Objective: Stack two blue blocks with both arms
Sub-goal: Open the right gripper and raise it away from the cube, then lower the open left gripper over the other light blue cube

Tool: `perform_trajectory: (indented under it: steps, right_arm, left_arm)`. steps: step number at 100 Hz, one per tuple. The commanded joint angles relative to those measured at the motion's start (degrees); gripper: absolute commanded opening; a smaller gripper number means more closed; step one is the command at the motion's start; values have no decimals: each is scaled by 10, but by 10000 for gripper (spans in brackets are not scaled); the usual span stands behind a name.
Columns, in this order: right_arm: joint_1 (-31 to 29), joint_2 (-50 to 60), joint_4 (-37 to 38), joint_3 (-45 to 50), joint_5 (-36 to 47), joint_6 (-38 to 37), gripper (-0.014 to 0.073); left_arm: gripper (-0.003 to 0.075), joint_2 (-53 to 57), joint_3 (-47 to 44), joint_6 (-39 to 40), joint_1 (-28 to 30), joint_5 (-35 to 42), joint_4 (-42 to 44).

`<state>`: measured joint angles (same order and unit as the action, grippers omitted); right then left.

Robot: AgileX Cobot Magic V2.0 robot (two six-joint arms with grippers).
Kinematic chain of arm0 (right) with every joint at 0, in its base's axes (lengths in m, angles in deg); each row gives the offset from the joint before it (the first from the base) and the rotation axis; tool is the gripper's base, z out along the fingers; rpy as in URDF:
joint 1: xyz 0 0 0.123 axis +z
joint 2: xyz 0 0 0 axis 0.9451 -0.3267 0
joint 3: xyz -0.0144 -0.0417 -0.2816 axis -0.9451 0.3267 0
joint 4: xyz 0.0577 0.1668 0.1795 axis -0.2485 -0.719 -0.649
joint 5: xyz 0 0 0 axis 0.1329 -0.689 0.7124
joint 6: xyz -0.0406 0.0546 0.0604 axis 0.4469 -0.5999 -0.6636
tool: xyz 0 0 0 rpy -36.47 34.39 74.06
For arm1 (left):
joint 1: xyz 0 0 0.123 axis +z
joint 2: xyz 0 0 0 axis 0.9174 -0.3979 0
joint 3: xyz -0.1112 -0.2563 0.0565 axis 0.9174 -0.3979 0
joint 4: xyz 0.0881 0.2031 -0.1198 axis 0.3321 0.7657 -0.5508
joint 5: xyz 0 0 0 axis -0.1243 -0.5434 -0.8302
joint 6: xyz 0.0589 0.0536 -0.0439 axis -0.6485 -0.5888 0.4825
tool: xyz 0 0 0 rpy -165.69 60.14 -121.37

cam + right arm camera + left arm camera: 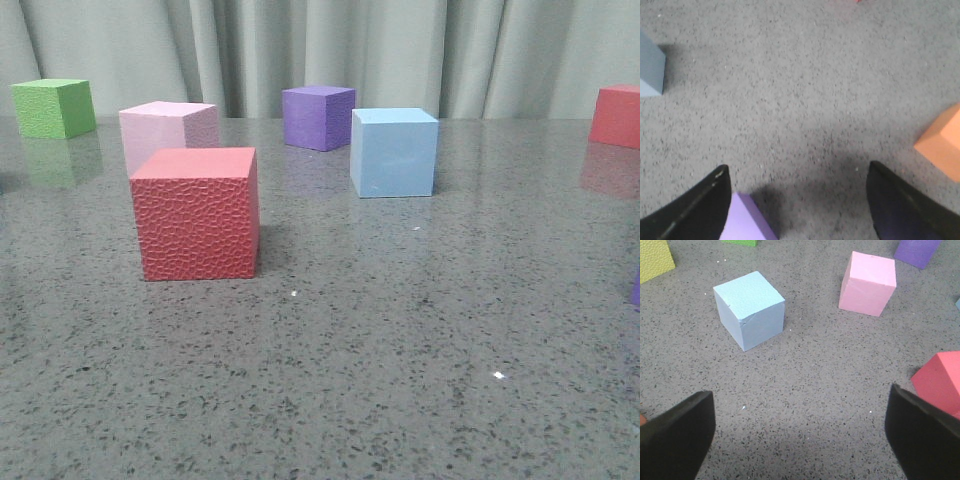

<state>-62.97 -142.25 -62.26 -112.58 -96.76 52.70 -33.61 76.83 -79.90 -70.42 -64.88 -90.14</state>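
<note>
Both the left gripper [800, 440] and right gripper [797, 205] hang spread and empty; risk: right may seize the lilac foam cube [747, 220] beside its finger, not a pale blue foam cube [750, 310].

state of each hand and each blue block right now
left hand: open, holding nothing, above the table
right hand: open, holding nothing
blue block: upright on the table, unstacked
second blue block: on the table, untouched, ahead of the left hand

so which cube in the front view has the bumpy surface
The near red cube, in front of the pink cube. Its faces carry a pebbled pattern; the blue, purple and pink cubes look smooth.
</note>
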Motion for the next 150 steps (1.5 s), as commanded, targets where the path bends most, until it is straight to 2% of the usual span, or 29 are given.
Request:
perform_trajectory:
  steps: [1,32,79,117,150]
  right_arm:
    - [-4,47,10,18,38,5,557]
    - [-4,152,26,97,29,5,557]
    - [-4,158,34,102,27,5,557]
    - [-4,158,34,102,32,5,557]
    - [-4,158,34,102,31,5,557]
  left_arm:
    - [651,-3,21,4,1,36,-5]
    - [651,-3,21,4,1,40,-5]
    - [651,-16,37,4,1,68,0]
    - [651,-197,192,34,2,63,0]
    - [651,-348,266,98,3,52,20]
